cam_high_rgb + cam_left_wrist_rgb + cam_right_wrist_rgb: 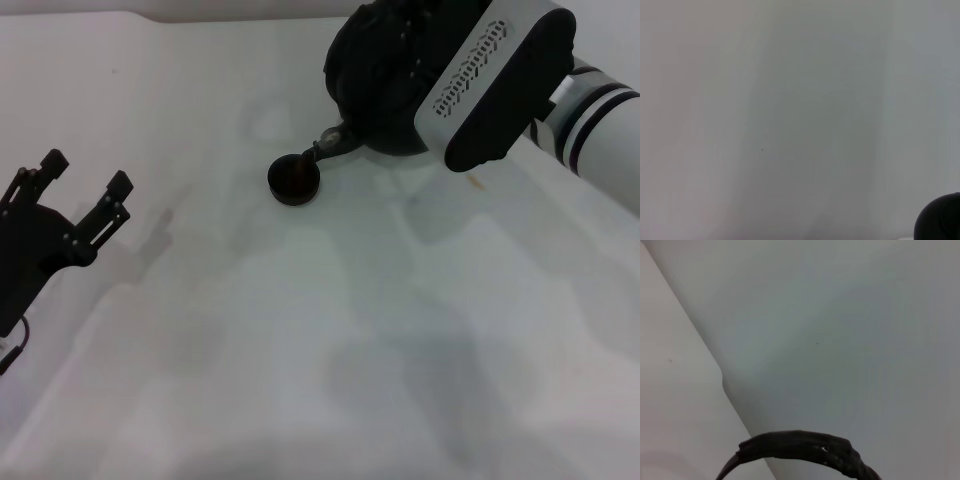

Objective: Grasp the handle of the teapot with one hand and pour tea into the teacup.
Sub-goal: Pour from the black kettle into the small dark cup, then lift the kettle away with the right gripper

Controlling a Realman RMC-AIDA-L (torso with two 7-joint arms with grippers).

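Note:
The matte black teapot [375, 80] is at the back of the table in the head view, tilted, with its spout [335, 142] dipping toward the small dark teacup [295, 180]. My white-and-grey right arm [500, 70] reaches over the pot and hides its top and my right gripper. In the right wrist view the ribbed black handle [800, 447] arches close below the camera, so the pot hangs from that grip. My black left gripper [88, 172] rests open and empty at the table's left edge, far from the cup.
The white table [330, 330] spreads in front of the cup. A small orange speck [470, 181] lies right of the pot. A dark rounded shape [940, 220] shows in a corner of the left wrist view; I cannot tell what it is.

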